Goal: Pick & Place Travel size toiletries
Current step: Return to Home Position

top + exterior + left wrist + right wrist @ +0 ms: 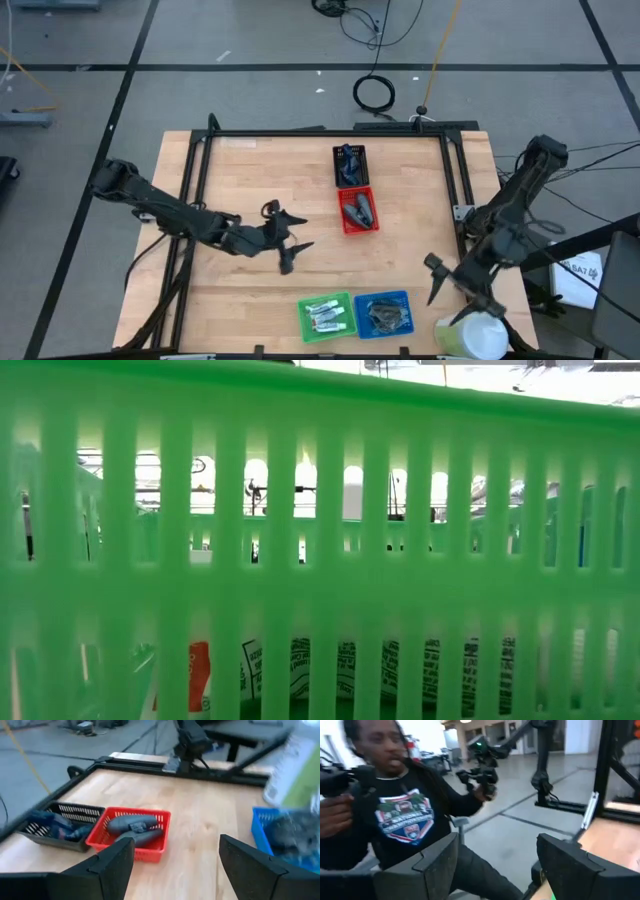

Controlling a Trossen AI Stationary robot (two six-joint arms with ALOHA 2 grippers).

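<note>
Left hand (297,240), right hand (447,292) hover over table (240,310) (both spread).

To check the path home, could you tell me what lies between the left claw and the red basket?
Only bare wooden table separates the left claw from the red basket; the high view shows this.

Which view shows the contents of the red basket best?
The left wrist view: the red basket sits close, with dark grey mini bottles plainly inside. The high view shows it small, contents hard to make out. The low view is filled by the green basket; the right wrist view faces the room.
</note>
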